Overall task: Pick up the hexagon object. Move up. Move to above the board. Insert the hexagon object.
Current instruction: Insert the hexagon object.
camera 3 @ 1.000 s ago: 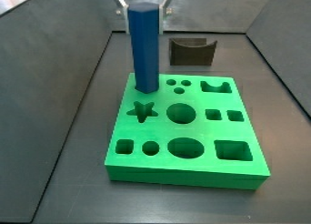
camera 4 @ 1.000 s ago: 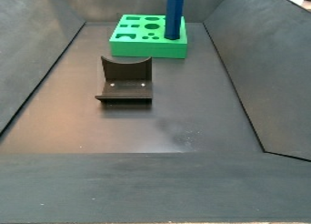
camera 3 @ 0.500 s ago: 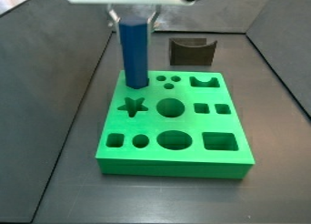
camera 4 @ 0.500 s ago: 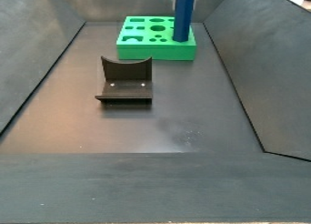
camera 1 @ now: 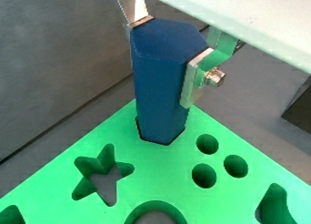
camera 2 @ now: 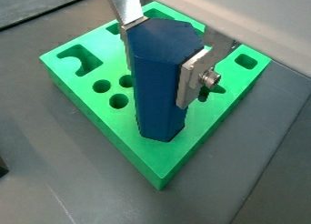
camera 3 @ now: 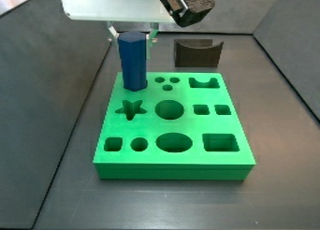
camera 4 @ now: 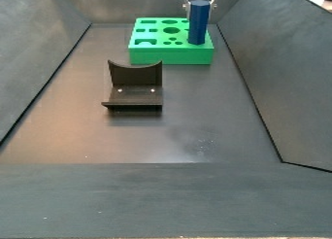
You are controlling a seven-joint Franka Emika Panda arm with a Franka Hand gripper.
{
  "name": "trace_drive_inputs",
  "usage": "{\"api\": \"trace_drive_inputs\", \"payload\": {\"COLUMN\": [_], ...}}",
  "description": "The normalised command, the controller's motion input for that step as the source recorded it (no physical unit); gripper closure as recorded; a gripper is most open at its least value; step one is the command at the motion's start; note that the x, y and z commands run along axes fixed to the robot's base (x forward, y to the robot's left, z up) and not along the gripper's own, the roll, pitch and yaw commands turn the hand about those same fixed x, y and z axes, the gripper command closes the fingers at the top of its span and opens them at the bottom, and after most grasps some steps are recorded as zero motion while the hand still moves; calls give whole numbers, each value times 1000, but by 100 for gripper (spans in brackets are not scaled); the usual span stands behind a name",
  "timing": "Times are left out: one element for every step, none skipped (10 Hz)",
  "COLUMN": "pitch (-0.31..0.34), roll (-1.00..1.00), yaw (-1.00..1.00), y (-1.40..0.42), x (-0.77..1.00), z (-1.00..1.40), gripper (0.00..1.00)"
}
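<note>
- A dark grey bin with sloping walls holds everything; on its floor (camera 4: 182, 136) stands the fixture (camera 4: 132, 85), a dark L-shaped bracket, well apart from the work.
- The board (camera 3: 188, 150), a thick bright green slab with star, round, square and notched cut-outs, lies toward the far end of the bin in a side view (camera 4: 155, 51).
- The hexagon object (camera 1: 165, 82), a tall matte blue post, stands upright with its foot inside the hexagonal hole at a corner of the board; both wrist views show its base below the green surface.
- The gripper (camera 2: 165, 50) is directly above that corner, its silver fingers (camera 2: 195, 75) clamped on opposite faces of the hexagon object near its top.
- Judged from this, the step in hand is the insertion, and it looks well advanced, though much of the post is above the board.
- The next move calls for a straight push down, keeping the post vertical so its faces do not bind in the hole, then letting go.
</note>
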Motion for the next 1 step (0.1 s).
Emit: {"api": "trace_drive_inputs", "payload": {"pitch": [0], "roll": [0], "yaw": [0], "y": [0], "x": [0], "z": [0], "gripper": [100]}}
